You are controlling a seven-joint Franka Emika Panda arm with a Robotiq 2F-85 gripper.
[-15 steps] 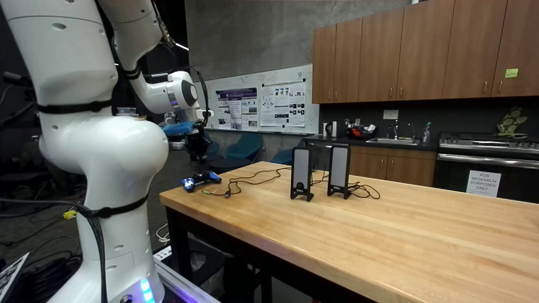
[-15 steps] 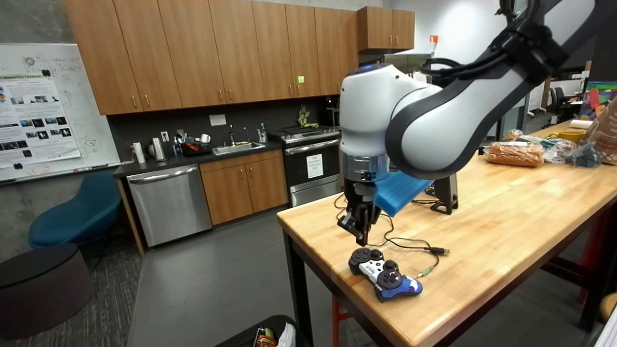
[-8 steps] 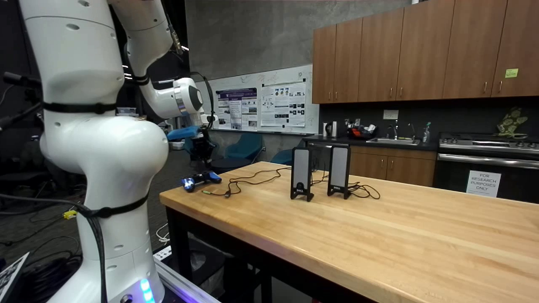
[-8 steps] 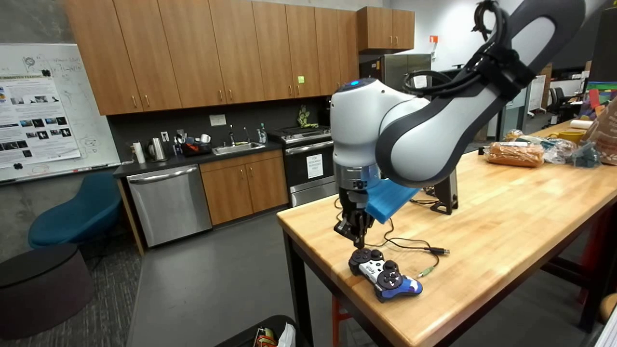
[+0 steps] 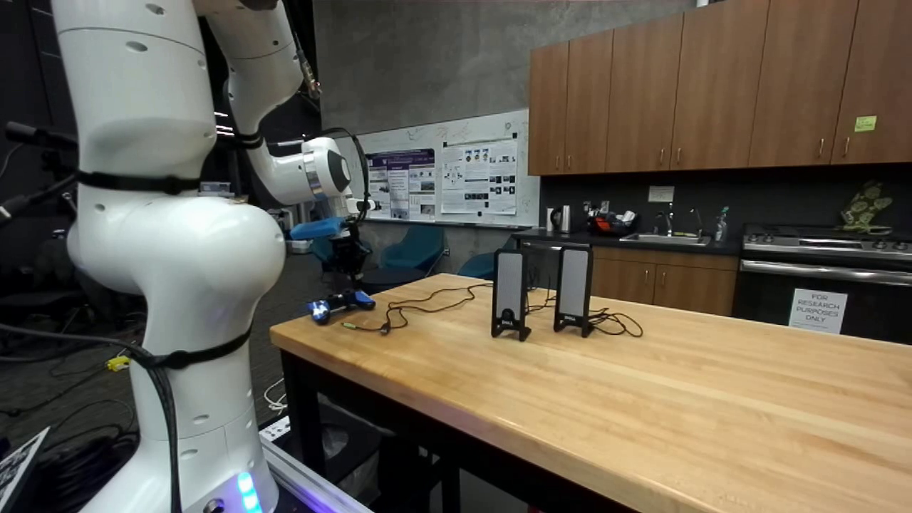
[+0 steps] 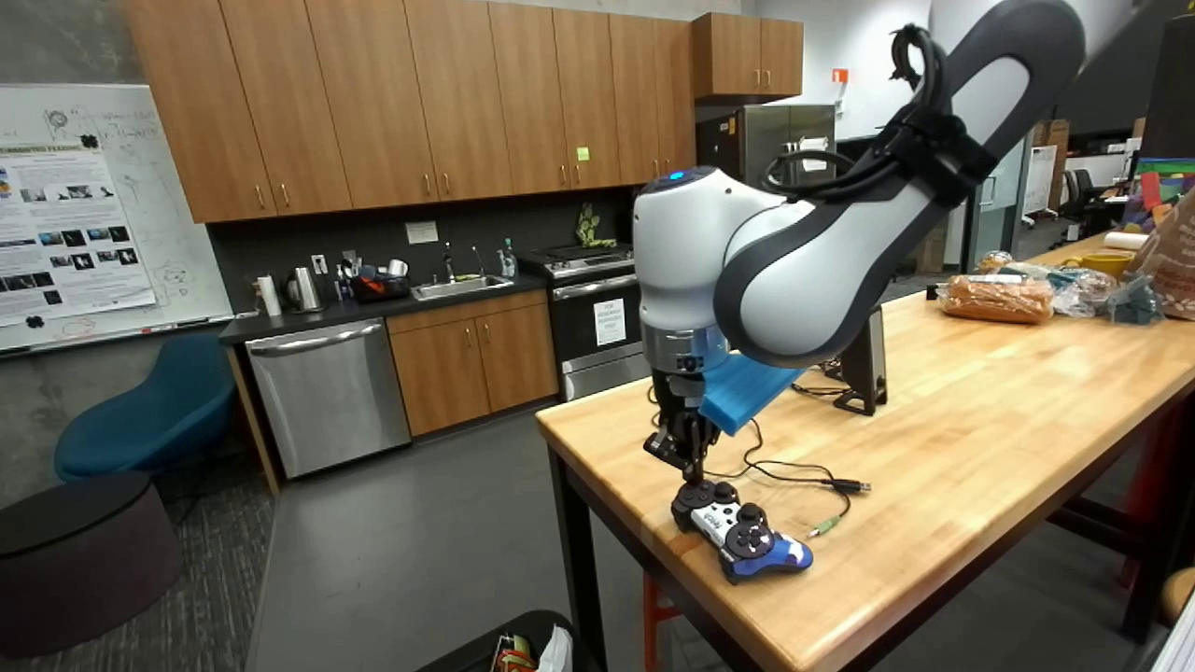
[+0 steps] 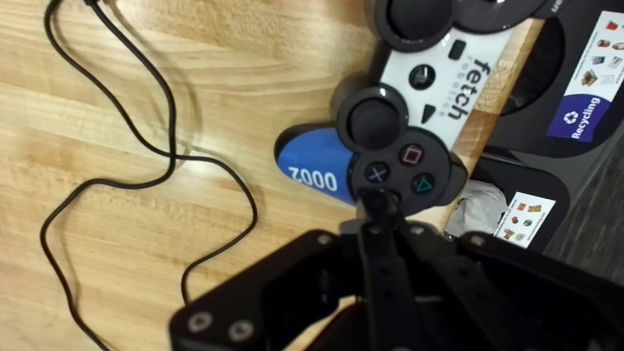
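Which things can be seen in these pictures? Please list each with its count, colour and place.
table: 1, light wood, foreground
game controller: 1, black, white and blue, on table corner
cables: count unclear, black, on table
speakers: 2, black and grey, standing on table
wrapped package: 1, orange, farther along table
bins: 2, black, beside table
counter: 1, black, beyond table
sink: 1, silver, in counter
stove: 1, black and silver, beside counter
cupboards: several, brown, above counter
chairs: several, teal, beyond table
whiteboard: 1, white, behind chairs
posters: 2, white and purple, on whiteboard
robot arm: 1, white, beside and over table
gripper: 1, black, shut, tips at game controller's end
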